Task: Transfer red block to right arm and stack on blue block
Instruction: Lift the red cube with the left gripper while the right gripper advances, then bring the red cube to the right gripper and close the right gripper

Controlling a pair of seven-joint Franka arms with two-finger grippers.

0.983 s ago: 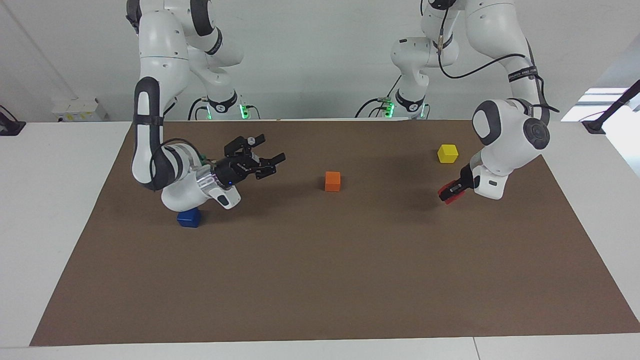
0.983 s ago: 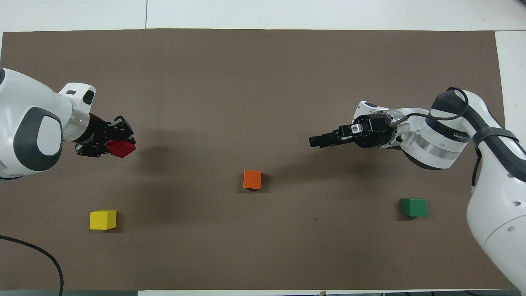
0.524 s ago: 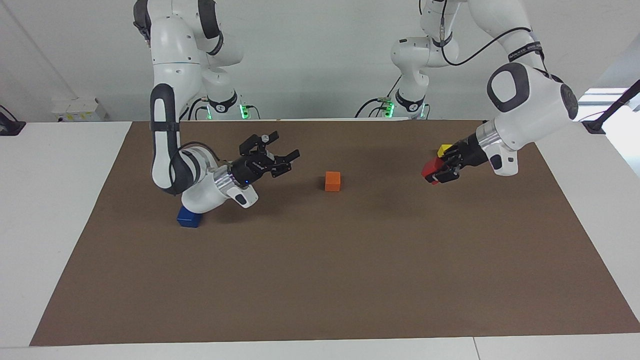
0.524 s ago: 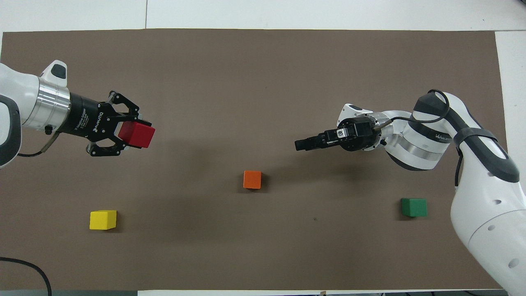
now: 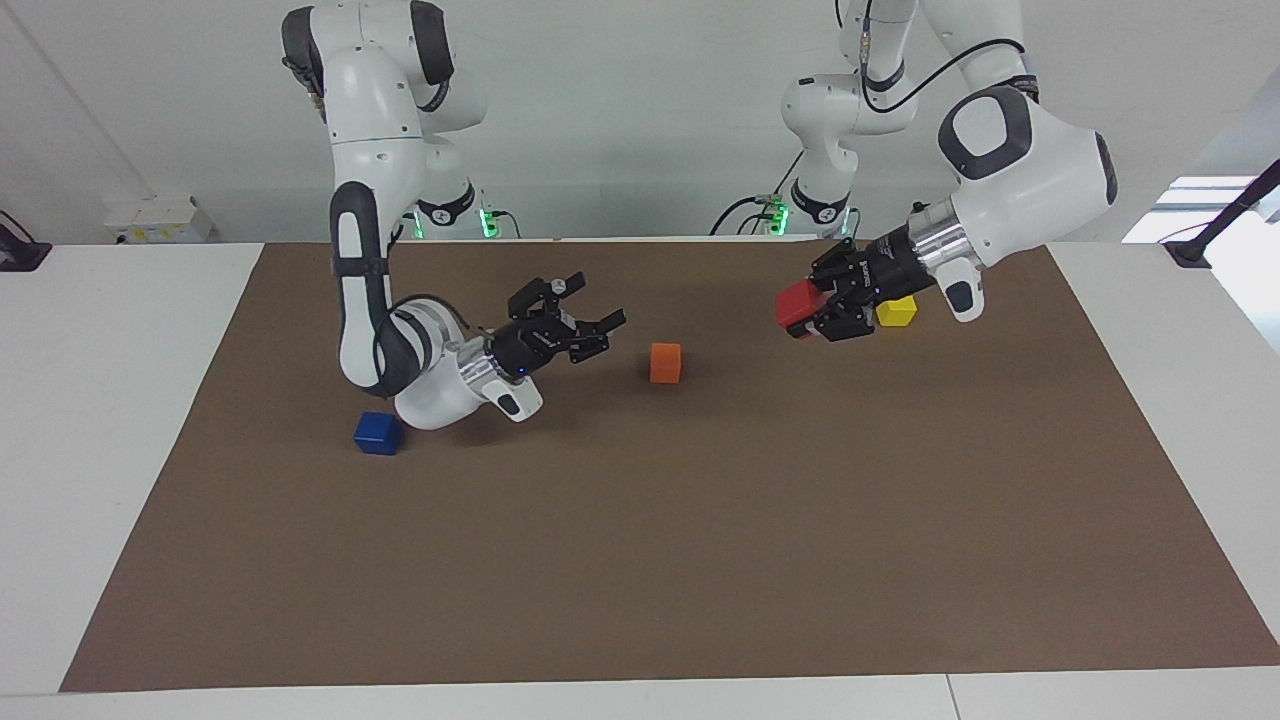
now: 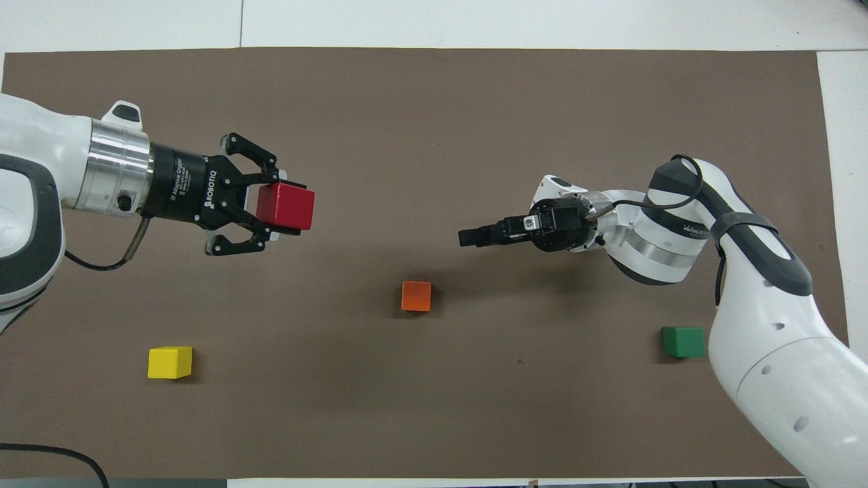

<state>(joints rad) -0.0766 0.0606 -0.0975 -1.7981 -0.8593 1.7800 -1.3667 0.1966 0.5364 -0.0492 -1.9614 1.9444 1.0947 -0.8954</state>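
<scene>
Facing view: your left gripper [image 5: 812,310] up in air over mat [image 5: 700,560], pinching red block [image 5: 799,303]; right gripper [image 5: 590,333] spread, empty, aimed at it across orange block [image 5: 665,362]; blue block [image 5: 378,432] on mat beside right arm [image 5: 365,250]

Overhead view: red block clamped; blue block hidden under right arm; yellow block [image 6: 170,362], green block [image 6: 683,341] untouched. Pickup done; handover and stacking left for you
</scene>
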